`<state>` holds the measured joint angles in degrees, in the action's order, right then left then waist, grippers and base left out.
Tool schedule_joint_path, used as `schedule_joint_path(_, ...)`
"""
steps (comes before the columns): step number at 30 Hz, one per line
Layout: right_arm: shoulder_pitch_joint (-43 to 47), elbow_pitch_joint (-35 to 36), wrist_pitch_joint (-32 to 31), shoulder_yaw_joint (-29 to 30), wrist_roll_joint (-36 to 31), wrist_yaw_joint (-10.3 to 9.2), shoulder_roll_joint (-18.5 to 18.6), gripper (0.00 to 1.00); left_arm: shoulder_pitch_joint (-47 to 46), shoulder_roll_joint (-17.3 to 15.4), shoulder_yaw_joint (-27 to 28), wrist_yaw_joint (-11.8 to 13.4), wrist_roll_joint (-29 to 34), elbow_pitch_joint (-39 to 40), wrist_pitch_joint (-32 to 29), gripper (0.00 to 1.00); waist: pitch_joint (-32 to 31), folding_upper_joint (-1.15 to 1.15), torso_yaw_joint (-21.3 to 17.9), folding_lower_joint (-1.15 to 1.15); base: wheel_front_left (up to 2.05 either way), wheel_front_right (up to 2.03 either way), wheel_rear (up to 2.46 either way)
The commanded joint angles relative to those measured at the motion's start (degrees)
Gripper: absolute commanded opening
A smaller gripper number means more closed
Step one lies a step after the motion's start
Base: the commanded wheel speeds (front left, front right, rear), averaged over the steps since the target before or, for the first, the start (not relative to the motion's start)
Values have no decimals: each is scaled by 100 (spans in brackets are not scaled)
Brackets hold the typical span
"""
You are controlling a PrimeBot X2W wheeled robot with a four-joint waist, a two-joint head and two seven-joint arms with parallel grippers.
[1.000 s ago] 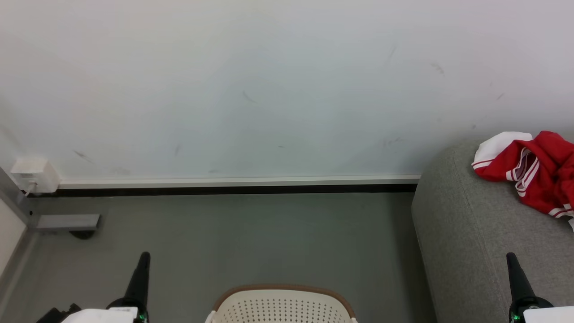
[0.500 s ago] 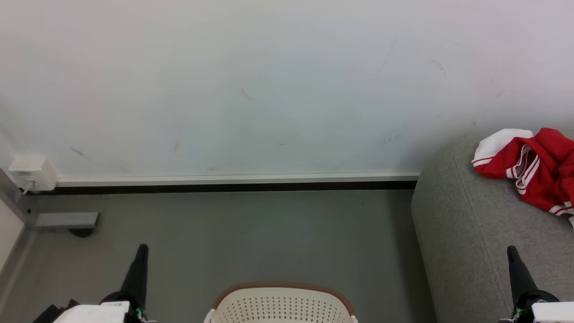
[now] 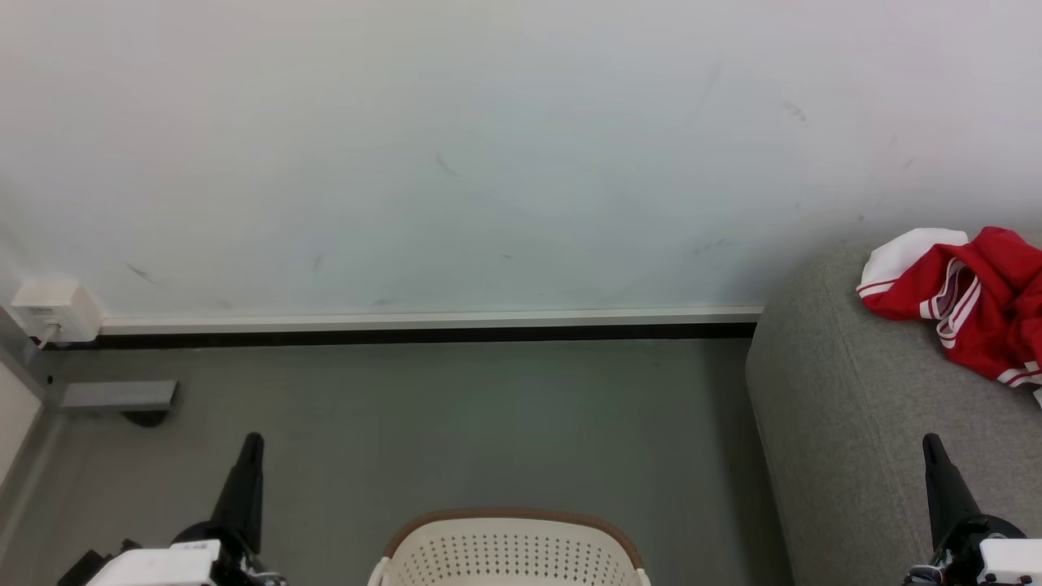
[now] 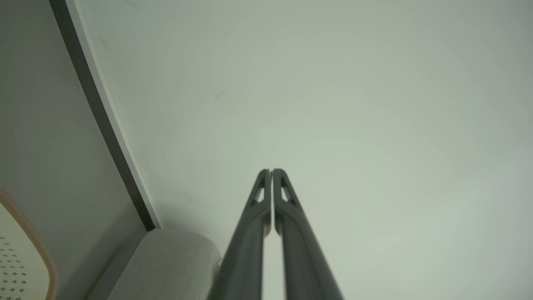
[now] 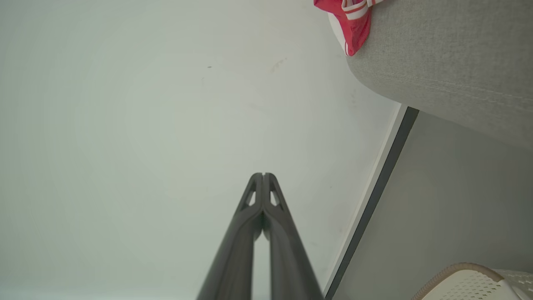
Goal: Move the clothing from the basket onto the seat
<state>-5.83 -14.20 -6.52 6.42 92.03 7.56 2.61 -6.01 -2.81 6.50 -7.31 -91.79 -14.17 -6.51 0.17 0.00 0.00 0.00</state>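
Crumpled red/wht clothing (image 3: 973,305) — woven seat (image 3: 838,423)

Ahead of us the basket (image 3: 509,518) stands on the grey floor (image 3: 456,423), cut off by the bottom edge, between our left gripper (image 3: 251,440) and right gripper (image 3: 930,441) — each with its fingers pressed together. The red-and-white clothing (image 3: 969,305) lies crumpled on the seat (image 3: 838,423), near the white wall (image 3: 488,163).

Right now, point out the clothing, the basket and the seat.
clothing (image 3: 1001,317): head view, on its red folds.
basket (image 3: 509,515): head view, on its brown rim.
seat (image 3: 847,439): head view, on bare grey upholstery.
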Motion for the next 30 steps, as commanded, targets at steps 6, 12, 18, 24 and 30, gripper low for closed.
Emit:
schedule_joint_path(6, -82, 35, -22, 26, 44, -14, 50, 0, -47, -11, 21, -34, -98, 24, -27, 0, 1, 0, 0, 0, 0, 0, 0)
schedule_joint_path(12, -82, 35, -22, 26, 44, -14, 49, 0, -47, -11, 21, -34, -98, 25, -27, 0, 1, 0, 0, 0, 0, 0, 0)
schedule_joint_path(18, -82, 35, -22, 26, 45, -14, 49, 0, -46, -11, 20, -34, -98, 24, -26, 0, 1, 0, 0, 0, 0, 0, 0)
schedule_joint_path(24, -81, 35, -22, 25, 45, -14, 49, 0, -46, -11, 20, -34, -98, 24, -26, 0, 1, 0, 0, 0, 0, 0, 0)
schedule_joint_path(30, -81, 35, -22, 25, 45, -14, 49, 0, -46, -11, 20, -34, -99, 25, -26, 0, 1, 0, 0, 0, 0, 0, 0)
